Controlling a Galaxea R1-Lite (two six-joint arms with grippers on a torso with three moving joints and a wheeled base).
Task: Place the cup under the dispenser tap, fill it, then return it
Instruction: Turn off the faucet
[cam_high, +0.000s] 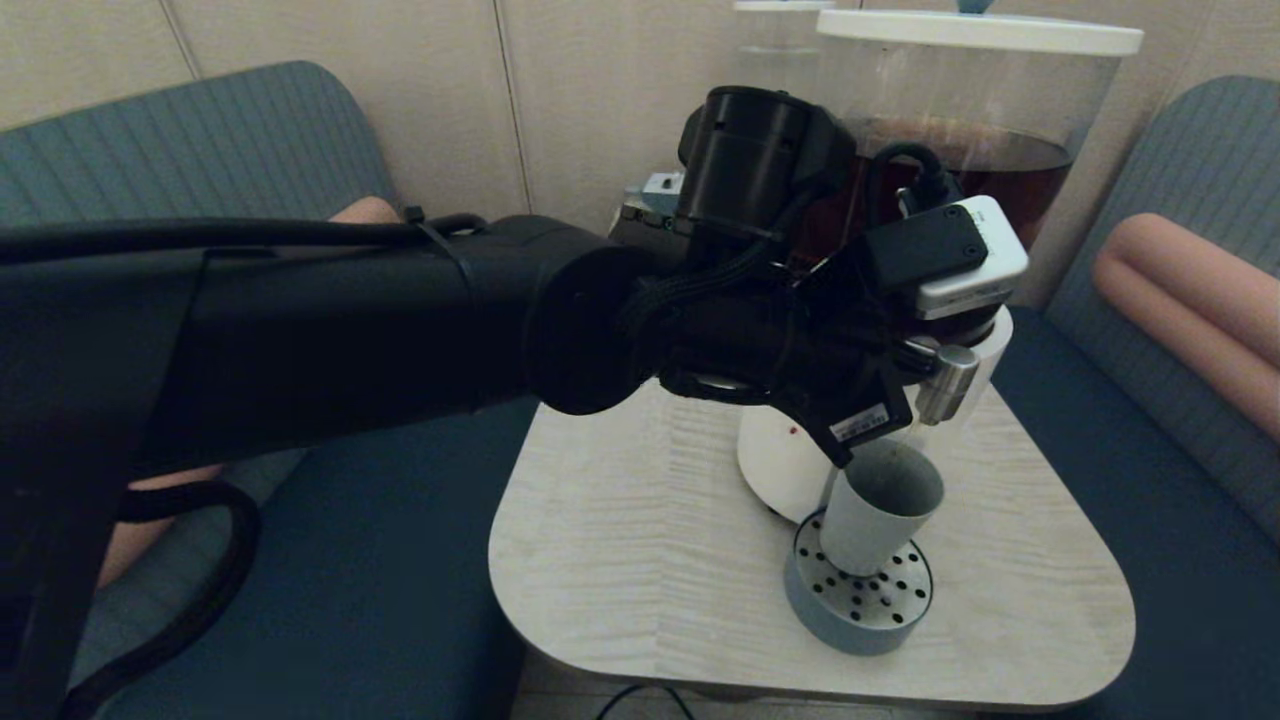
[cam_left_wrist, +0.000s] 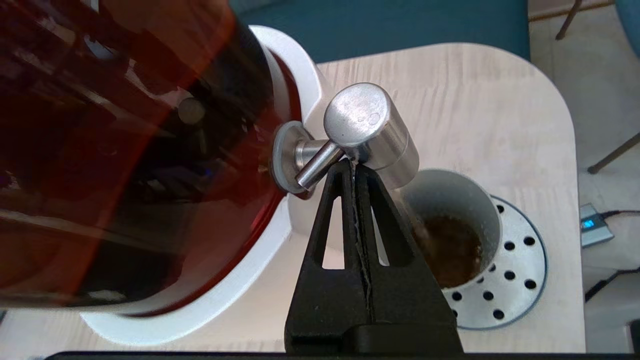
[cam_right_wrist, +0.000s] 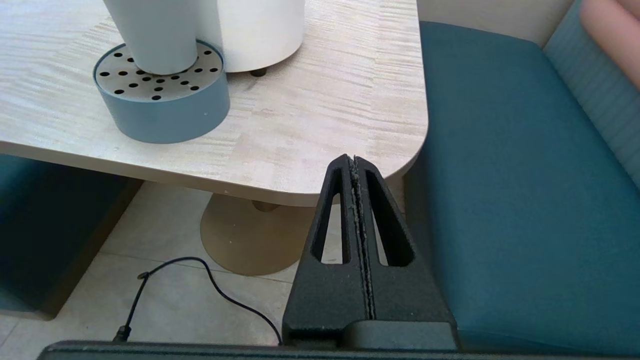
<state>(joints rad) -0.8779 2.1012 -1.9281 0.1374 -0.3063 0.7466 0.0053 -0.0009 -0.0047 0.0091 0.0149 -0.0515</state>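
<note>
The left gripper (cam_left_wrist: 354, 167), fingers pressed together, touches the dispenser tap (cam_left_wrist: 370, 131) directly above the cup (cam_left_wrist: 452, 220), light grey, holding brown liquid, upright on the drip tray (cam_left_wrist: 520, 265) near the table (cam_high: 620, 560) edge; right gripper (cam_right_wrist: 354, 162) closed, beside the table.

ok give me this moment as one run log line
left end effector: shut, tips against dispenser tap | cup: on drip tray under tap, some brown liquid inside | right end effector: shut, parked off table edge

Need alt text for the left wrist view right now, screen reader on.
The shut left gripper presses against the tap of the dispenser. Below it, the cup stands on the drip tray, holding some brown liquid.
</note>
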